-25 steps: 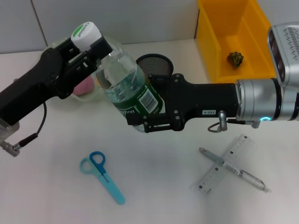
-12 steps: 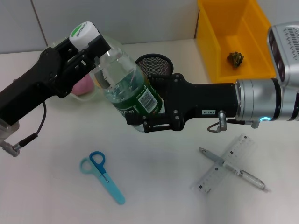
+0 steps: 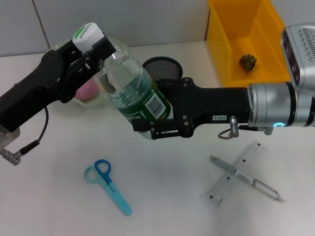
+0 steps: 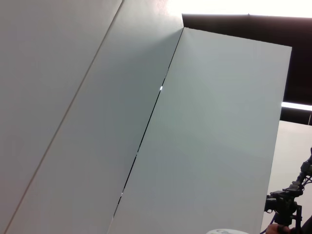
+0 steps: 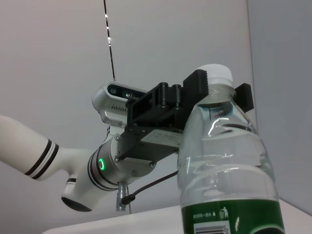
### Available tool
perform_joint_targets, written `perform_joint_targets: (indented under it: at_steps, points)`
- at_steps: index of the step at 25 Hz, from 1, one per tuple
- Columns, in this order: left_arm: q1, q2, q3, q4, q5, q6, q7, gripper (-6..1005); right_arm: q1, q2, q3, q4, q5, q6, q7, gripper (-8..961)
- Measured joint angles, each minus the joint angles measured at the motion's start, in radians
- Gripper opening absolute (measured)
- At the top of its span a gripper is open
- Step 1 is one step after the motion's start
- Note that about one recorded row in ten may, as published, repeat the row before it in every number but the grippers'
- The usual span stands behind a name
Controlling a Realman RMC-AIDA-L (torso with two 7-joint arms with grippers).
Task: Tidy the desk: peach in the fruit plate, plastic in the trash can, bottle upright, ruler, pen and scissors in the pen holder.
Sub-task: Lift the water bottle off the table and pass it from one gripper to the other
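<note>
Here, nearest me on the tabletop (image 3: 167,206): scissors (image 3: 108,186) lying flat toward my left, pen (image 3: 244,177) crossed over ruler (image 3: 238,172) toward my right. None touched.

Above them, mid-scene, the bottle (image 3: 133,93) is held off the surface by both my arms. My right pincer (image 3: 147,120) is closed around its lower body, at and below the green label. My left pincer (image 3: 93,49) is clamped at the neck, just under the white cap.

Key relation: the bottle's long axis is tilted, cap up and toward my left, base down toward my right. The right pincer has the base end, so my judgement is that setting it upright means swinging the cap end over the base before lowering.

Farther back: pen holder (image 3: 162,66) just behind the bottle, fruit plate (image 3: 88,98) with something pink behind my left arm, trash can (image 3: 221,49) at far right.
</note>
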Motion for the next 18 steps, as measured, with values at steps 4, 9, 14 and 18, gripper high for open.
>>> perform_joint_targets:
  at_steps: [4, 9, 14, 18]
  points:
    - [0.0, 0.0, 0.0, -0.001, -0.001, 0.0, 0.0, 443, 0.003, -0.001, -0.001, 0.004, 0.0, -0.001, -0.002, 766]
    - [0.0, 0.0, 0.0, -0.007, 0.0, -0.002, 0.0, 443, 0.005, -0.002, -0.011, 0.005, -0.001, 0.001, -0.004, 767]
    - [-0.001, 0.0, 0.0, -0.01, 0.001, -0.004, 0.0, 443, 0.005, -0.003, -0.014, 0.006, -0.001, 0.002, -0.004, 768]
    - [-0.001, 0.0, 0.0, -0.01, 0.001, -0.004, 0.0, 443, 0.006, -0.004, -0.013, 0.006, 0.0, 0.002, -0.005, 769]
